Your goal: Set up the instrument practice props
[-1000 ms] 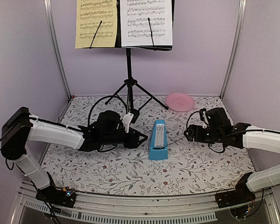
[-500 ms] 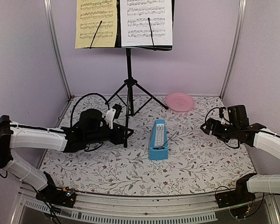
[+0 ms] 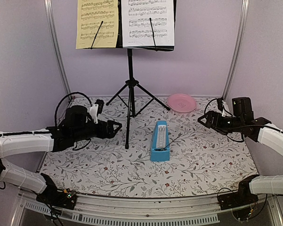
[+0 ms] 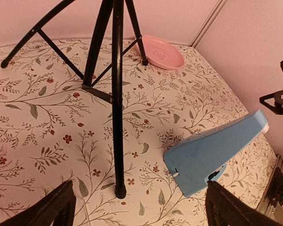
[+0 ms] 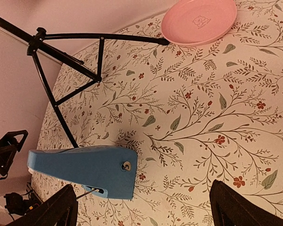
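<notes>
The black music stand point(image 3: 130, 70) stands on its tripod at the back centre; its legs show in the left wrist view point(image 4: 117, 94) and the right wrist view point(image 5: 61, 75). A pale-yellow sheet point(image 3: 97, 21) and a white sheet point(image 3: 148, 21) rest on its desk. The blue pyramid metronome point(image 3: 159, 140) stands upright at mid-table, and shows in the left wrist view point(image 4: 216, 153) and the right wrist view point(image 5: 84, 169). My left gripper point(image 3: 117, 125) is open and empty, left of the near tripod leg. My right gripper point(image 3: 201, 120) is open and empty, right of the metronome.
A pink round plate point(image 3: 181, 102) lies at the back right on the floral mat point(image 3: 132, 174); it also shows in the left wrist view point(image 4: 160, 52) and the right wrist view point(image 5: 198, 21). Lilac walls and metal corner posts close in the sides and back.
Both arms have pulled back from the metronome: the left gripper moved left and away, the right gripper moved right and toward the back. The metronome stands alone.
</notes>
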`<action>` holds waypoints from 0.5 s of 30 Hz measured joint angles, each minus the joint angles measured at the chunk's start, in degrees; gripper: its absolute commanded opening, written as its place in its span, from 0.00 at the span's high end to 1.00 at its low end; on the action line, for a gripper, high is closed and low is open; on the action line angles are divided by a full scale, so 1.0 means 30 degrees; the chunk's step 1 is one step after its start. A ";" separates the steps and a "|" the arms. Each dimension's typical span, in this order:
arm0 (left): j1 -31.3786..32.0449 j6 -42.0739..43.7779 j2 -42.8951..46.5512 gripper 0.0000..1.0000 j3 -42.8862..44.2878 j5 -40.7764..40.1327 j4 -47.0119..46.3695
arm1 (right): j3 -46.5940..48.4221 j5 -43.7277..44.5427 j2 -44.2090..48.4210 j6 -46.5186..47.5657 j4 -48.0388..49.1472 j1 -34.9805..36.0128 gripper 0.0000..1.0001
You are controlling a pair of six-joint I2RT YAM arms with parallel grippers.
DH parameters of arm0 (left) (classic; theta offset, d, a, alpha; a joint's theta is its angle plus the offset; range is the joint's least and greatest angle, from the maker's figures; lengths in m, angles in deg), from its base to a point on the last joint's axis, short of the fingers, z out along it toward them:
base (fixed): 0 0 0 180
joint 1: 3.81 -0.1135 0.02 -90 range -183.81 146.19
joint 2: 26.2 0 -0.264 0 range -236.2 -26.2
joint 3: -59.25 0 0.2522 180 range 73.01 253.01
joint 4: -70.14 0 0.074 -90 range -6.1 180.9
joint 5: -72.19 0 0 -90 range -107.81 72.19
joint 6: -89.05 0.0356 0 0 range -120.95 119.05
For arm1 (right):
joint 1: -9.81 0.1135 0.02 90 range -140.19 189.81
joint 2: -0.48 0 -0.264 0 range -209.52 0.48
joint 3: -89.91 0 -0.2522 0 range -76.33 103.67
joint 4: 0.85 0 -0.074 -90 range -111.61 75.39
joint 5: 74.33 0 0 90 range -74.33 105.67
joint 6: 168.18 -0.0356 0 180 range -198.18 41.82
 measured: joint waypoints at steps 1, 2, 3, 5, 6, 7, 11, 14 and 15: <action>-0.0219 -0.0182 0.0029 0.01 0.0233 -0.0015 0.0517 | 0.0007 -0.0160 0.0124 0.0029 0.0036 -0.0007 0.01; -0.0452 -0.0335 0.0029 0.01 0.0597 -0.0022 0.1093 | 0.0015 -0.0321 0.0328 0.0073 0.0058 -0.0015 0.01; -0.0627 -0.0474 0.0022 0.01 0.0903 -0.0015 0.1523 | 0.0015 -0.0430 0.0503 0.0109 0.0080 -0.0029 0.01; -0.1056 -0.0801 0.0007 0.01 0.1880 0.0000 0.2739 | 0.0015 -0.0707 0.1056 0.0211 0.0109 -0.0058 0.01; -0.1246 -0.0962 -0.0022 0.01 0.2426 0.0022 0.3322 | 0.0015 -0.0809 0.1290 0.0248 0.0124 -0.0066 0.01; -0.1428 -0.1137 -0.0080 0.01 0.2958 0.0036 0.3840 | 0.0015 -0.0954 0.1574 0.0284 0.0146 -0.0080 0.01; -0.2113 -0.1967 -0.0342 0.01 0.4626 0.0270 0.5646 | 0.0015 -0.1268 0.2565 0.0313 0.0299 -0.0087 0.01; -0.2579 -0.2616 -0.0444 0.01 0.5253 0.0612 0.6754 | -0.0102 -0.1559 0.3213 0.0204 0.0641 -0.0117 0.01; -0.2674 -0.2827 -0.0444 0.01 0.5311 0.0678 0.6943 | -0.0175 -0.1610 0.3381 0.0153 0.0699 -0.0117 0.01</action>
